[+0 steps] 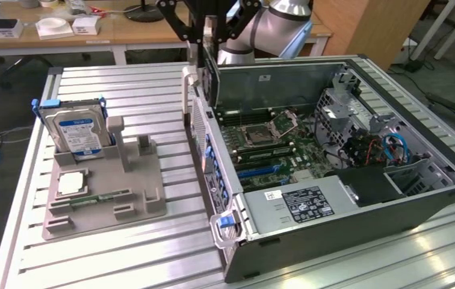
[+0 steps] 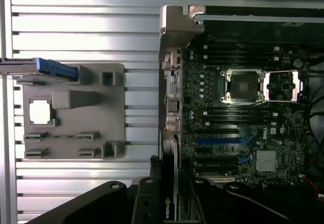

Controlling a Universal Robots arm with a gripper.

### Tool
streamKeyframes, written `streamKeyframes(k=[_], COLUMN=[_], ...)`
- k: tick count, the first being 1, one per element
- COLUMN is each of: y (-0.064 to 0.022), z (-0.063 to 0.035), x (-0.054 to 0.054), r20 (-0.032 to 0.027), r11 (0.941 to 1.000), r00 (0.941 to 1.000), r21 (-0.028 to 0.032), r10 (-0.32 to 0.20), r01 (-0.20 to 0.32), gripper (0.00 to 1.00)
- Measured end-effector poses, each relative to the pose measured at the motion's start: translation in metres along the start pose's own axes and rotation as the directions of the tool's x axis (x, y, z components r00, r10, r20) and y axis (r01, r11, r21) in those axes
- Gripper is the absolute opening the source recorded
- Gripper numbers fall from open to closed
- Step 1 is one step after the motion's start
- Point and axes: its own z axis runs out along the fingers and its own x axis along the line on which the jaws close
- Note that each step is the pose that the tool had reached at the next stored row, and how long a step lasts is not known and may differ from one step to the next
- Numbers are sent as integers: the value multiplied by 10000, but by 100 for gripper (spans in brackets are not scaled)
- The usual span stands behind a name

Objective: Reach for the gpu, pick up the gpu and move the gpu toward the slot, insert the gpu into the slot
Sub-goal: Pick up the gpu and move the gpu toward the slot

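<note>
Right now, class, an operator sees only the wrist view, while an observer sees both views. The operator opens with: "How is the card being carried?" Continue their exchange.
Observer: The graphics card hangs upright, clamped in the jaws, over the edge of the computer case on the exterior view's left.
Operator: What is the blue strip on the grey stand?
Observer: That is a hard drive standing upright in the stand. The exterior view shows its blue-and-white label.
Operator: Is there anything in the case that I am missing?
Observer: A labelled power supply sits at the near end of the case.
</note>
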Motion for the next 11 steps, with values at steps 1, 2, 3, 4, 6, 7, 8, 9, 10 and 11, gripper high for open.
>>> streamKeyframes(k=[1, 2, 3, 4, 6, 7, 8, 9, 10, 11], y=[-1, -3, -5, -7, -11, -13, -15, -17, -17, -17], z=[1, 2, 3, 5, 10, 11, 14, 16, 18, 19], x=[-21, -41, -64, -84, -128, -150, -171, -194, -224, -251], r20=[0, 0, 0, 1, 2, 1, 2, 2, 2, 1], r11=[10000, 10000, 10000, 10000, 10000, 10000, 10000, 10000, 10000, 10000], r00=[10000, 10000, 10000, 10000, 10000, 10000, 10000, 10000, 10000, 10000], r21=[0, 0, 0, -1, -1, 0, 0, -1, 0, 1], r10=[4, 7, 11, 15, 21, 23, 25, 27, 28, 30], r01=[-4, -7, -11, -15, -21, -23, -25, -27, -28, -30], gripper=[26, 26, 26, 26, 26, 26, 26, 26, 26, 26])
